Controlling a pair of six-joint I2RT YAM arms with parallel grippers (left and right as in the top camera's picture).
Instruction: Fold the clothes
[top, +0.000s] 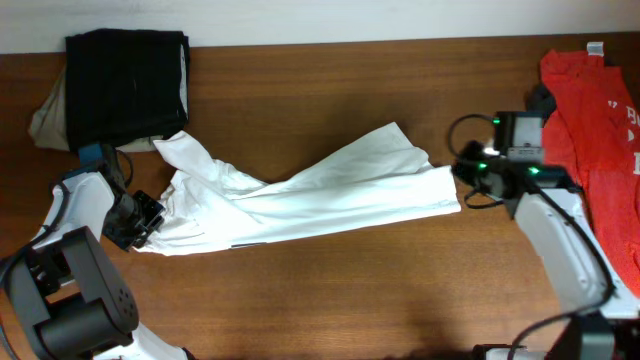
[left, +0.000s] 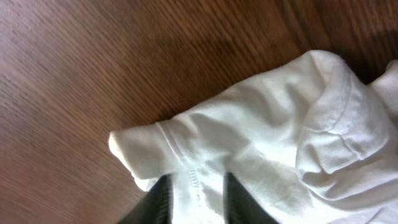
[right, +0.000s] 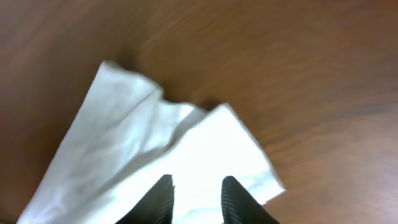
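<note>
Although the white T-shirt (top: 320, 190) lies across the middle of the counter (top: 330, 300), I would not call it folded yet. It forms one long, slanted band. Its bunched, wrinkled end is at the left and its flatter, narrow end is at the right. In the overhead view the cloth looks doubled over along its length, so I judge that perhaps one lengthwise fold is made. The edges do not match, and one loose flap points up toward the far left.

The left claw (top: 145, 215) is at the bunched end. In the left wrist view its fingers stand apart, with a hemmed corner of the shirt between and below them, not pinched. The right claw (top: 468, 172) is at the other end. Its fingers are also parted above the corner of the cloth, and it holds nothing.

What is left, in my judgement, is to smooth the left part and to fold the band across into a compact shape.

A black garment (top: 125, 85) on a beige one (top: 42, 120) lies at the far left corner, and a red shirt (top: 590, 130) lies at the right edge. Only the red shirt is apart from the T-shirt.
</note>
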